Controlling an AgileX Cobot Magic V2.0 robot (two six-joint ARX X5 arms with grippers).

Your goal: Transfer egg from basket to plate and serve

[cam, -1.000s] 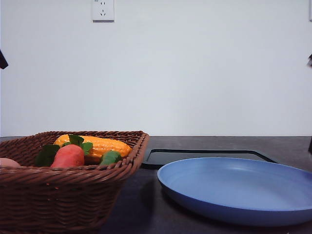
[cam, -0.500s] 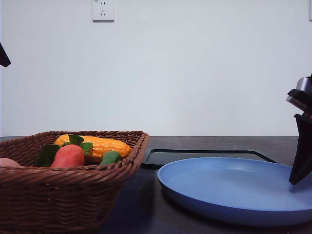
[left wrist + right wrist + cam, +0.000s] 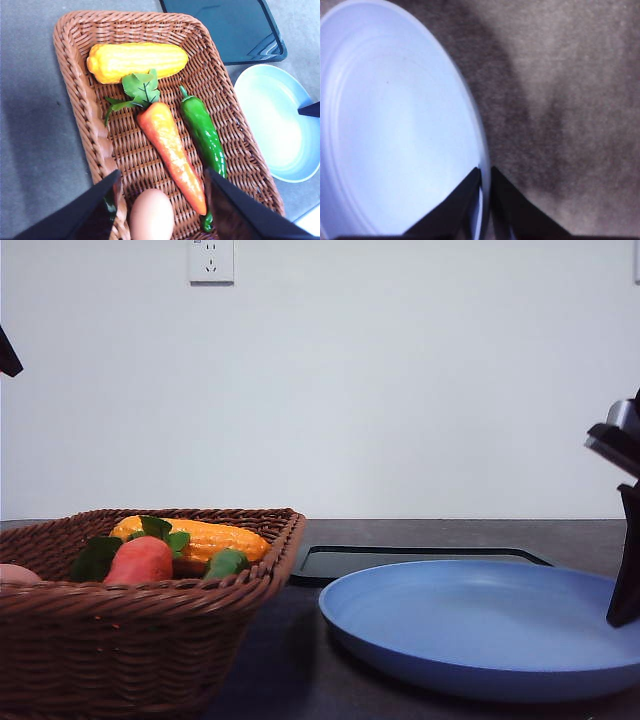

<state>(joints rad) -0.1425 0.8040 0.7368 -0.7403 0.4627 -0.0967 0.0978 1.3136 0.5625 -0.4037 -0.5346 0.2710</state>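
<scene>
The right jaws are pinched on the rim of the plate, one finger inside the rim and one outside it. In the front view the right jaws show as a dark shape at the plate's right edge.

The left jaws are spread wide above the basket, holding nothing. The egg lies between their two fingers and below them, on the basket floor at the near end, not touched by either.

Beside the egg lies a carrot with green leaves. A green pepper lies alongside the carrot, and a yellow corn cob lies across the far end of the basket.

In the front view the basket stands at the left of the dark desk, with the egg just showing over its rim at the far left. The plate sits to the right of the basket, close but apart from it. A black tray lies flat behind the plate. A white wall with a socket is behind everything.
</scene>
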